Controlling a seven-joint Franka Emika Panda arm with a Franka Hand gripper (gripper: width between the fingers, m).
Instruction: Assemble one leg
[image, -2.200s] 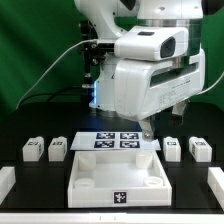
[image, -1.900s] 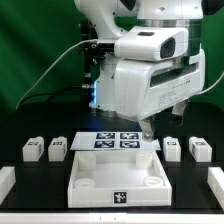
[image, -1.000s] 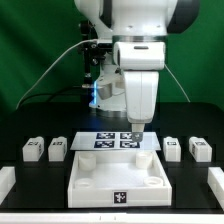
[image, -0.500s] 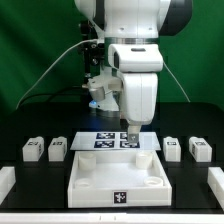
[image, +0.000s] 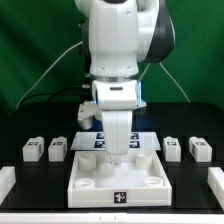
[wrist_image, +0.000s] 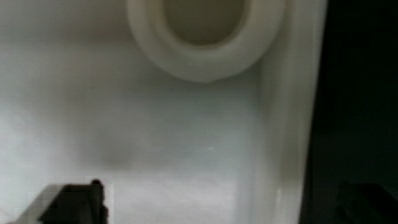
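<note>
Four legs, small white blocks with marker tags, stand on the black table. Two are at the exterior view's left (image: 33, 150) (image: 58, 149) and two at its right (image: 172, 147) (image: 199, 149). My gripper (image: 116, 160) hangs low over the rear middle of the large white tray-like piece (image: 90, 172) and holds nothing. In the wrist view the gripper (wrist_image: 214, 205) is just above that piece's white surface, near a round socket (wrist_image: 205, 40). One dark fingertip (wrist_image: 75, 203) shows, and the other is lost against the dark table. The jaws stand wide apart.
The marker board (image: 88, 141) lies behind the tray-like piece, partly hidden by my arm. White parts sit at the front left (image: 5, 180) and front right (image: 215, 180) table edges. A green backdrop stands behind.
The arm has swung from the exterior view's right toward the middle and come down, from above the marker board to low over the tray-like piece. The legs have not moved.
</note>
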